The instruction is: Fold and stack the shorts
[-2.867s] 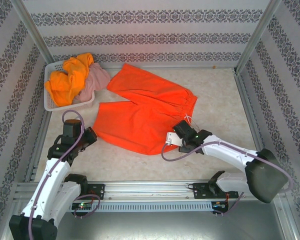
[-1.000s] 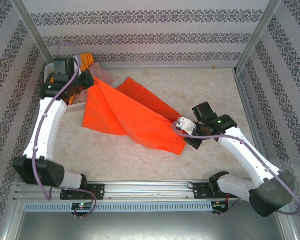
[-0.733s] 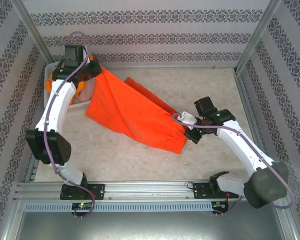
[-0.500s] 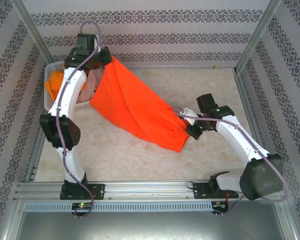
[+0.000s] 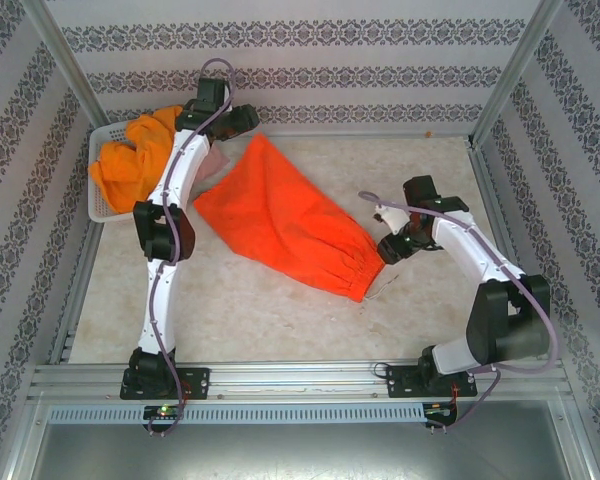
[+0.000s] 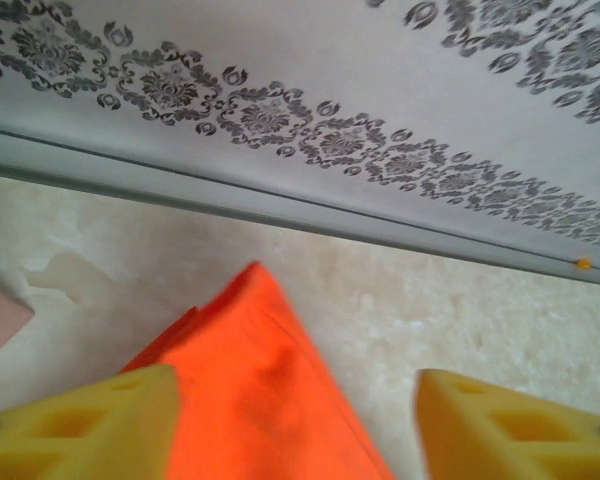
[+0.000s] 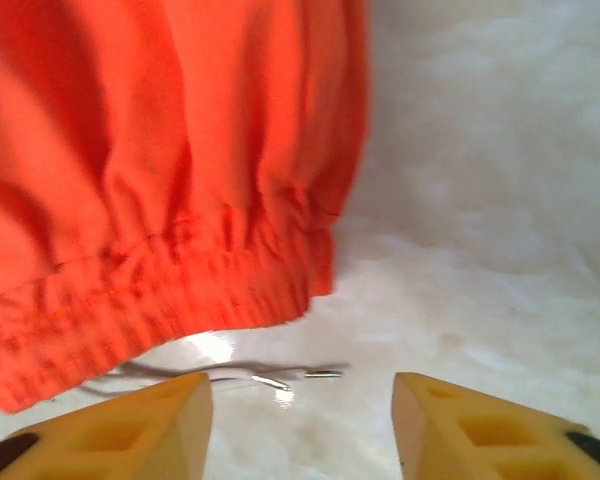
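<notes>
Between the wide-apart fingers of the left gripper [image 6: 295, 410] lies the far tip of the red-orange shorts [image 5: 285, 225], not gripped; the right gripper [image 7: 300, 420], also spread and empty, has the waistband [image 7: 150, 300] just before it.

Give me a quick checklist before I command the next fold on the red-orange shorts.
1. Left gripper open, holding nothing: ok.
2. Right gripper open, clear of the waistband: ok.
3. Red-orange shorts folded leg over leg on the table: ok.
4. Edges lined up: cannot tell.
5. Drawstring tucked in: not ok, it trails loose beside the waistband.
6. Yellow-orange shorts in the basket: ok.
</notes>
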